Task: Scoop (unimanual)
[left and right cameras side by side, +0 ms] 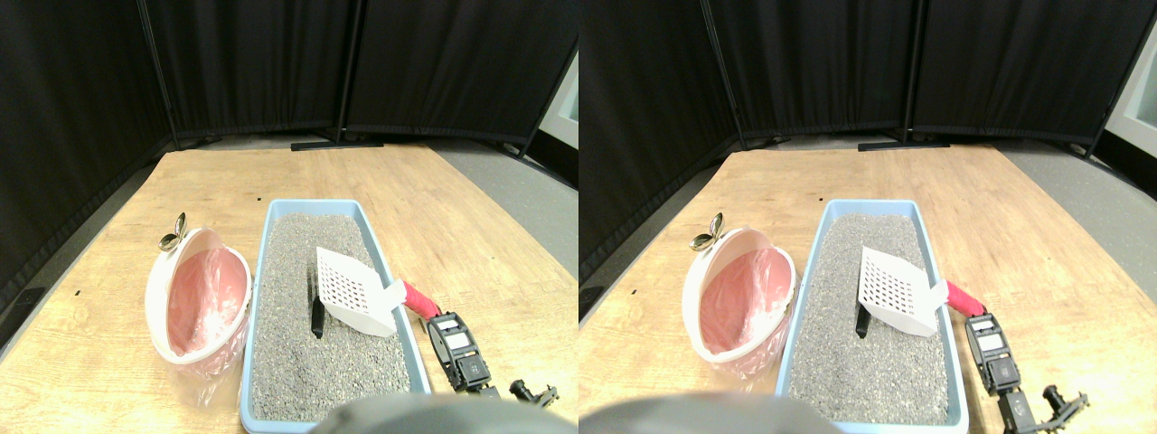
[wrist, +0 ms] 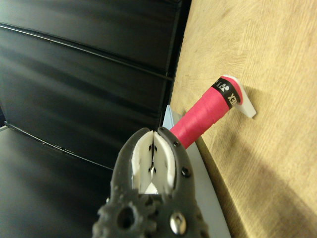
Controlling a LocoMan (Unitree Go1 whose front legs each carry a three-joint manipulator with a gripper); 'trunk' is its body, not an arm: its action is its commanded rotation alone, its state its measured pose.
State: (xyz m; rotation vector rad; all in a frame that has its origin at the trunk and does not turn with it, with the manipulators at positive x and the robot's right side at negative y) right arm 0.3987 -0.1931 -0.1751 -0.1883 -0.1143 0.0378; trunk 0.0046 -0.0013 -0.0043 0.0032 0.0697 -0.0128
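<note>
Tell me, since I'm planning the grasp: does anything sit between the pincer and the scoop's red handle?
Nothing visible. The right pincer sits on the table just in front of the red handle, which juts over the litter tray's rim toward it.

Light-blue plastic litter tray (left and right cameras side by side: pixel 262 271) on wooden table (left and right cameras side by side: pixel 452 226); white-rimmed, pink-lined bin (left and right cameras side by side: pixel 194 298) touching its left side. White slotted scoop (left and right cameras side by side: pixel 354 291) over litter, near tray's right wall.

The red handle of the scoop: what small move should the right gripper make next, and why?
Probably open the jaws and ease forward onto the red handle. In the wrist view the right gripper looks shut and empty, just short of it. The scoop lies on the litter, its handle over the rim of the blue tray.
</note>
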